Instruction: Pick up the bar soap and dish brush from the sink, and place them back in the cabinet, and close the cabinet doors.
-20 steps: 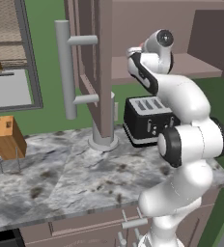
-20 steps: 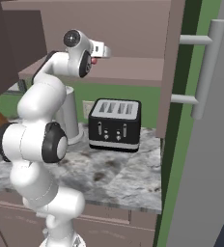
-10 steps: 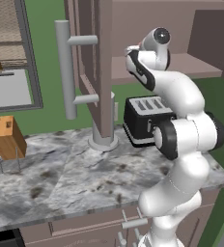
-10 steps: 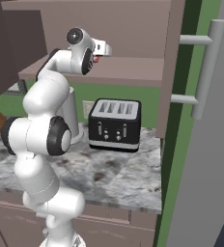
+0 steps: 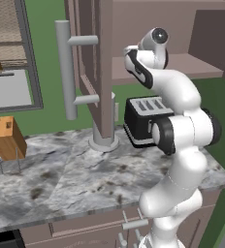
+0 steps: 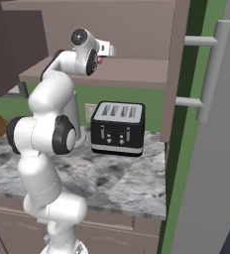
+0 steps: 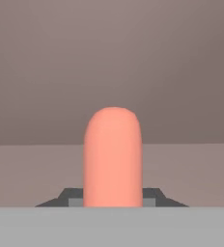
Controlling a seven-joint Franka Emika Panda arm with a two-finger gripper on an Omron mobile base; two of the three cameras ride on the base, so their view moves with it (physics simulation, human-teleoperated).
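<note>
Counter: grey marbled stone is seen running under the wall cabinet, with green wall behind.
Cabinet: mauve-brown, standing open; inner shelf is shown at the height of the arm's hand.
Left door: swung out edge-on toward the camera in the left base view; its long grey bar handle is seen upright on two stubs.
Right door: swung out at the right edge of the right base view; grey bar handle upright.
Toaster: black four-slot unit is set on the counter below the shelf, just beside the arm.
Knife block: wooden block is placed at the far left of the counter.
Cylinder: pale grey upright canister on a round foot is seen behind the left door's lower edge, on the counter.
Gripper: raised to shelf height, pointed into the cabinet over the shelf's front edge.
Fingers: clamped on the bar soap; dark tips are seen on both sides of the soap's base in the hand view.
Bar soap: salmon-pink, held end-out from the gripper, above the shelf; contact with the shelf cannot be judged. A pink sliver is visible at the hand in the right base view.
Low cupboards: brown fronts with short grey handles are seen below the counter.
</note>
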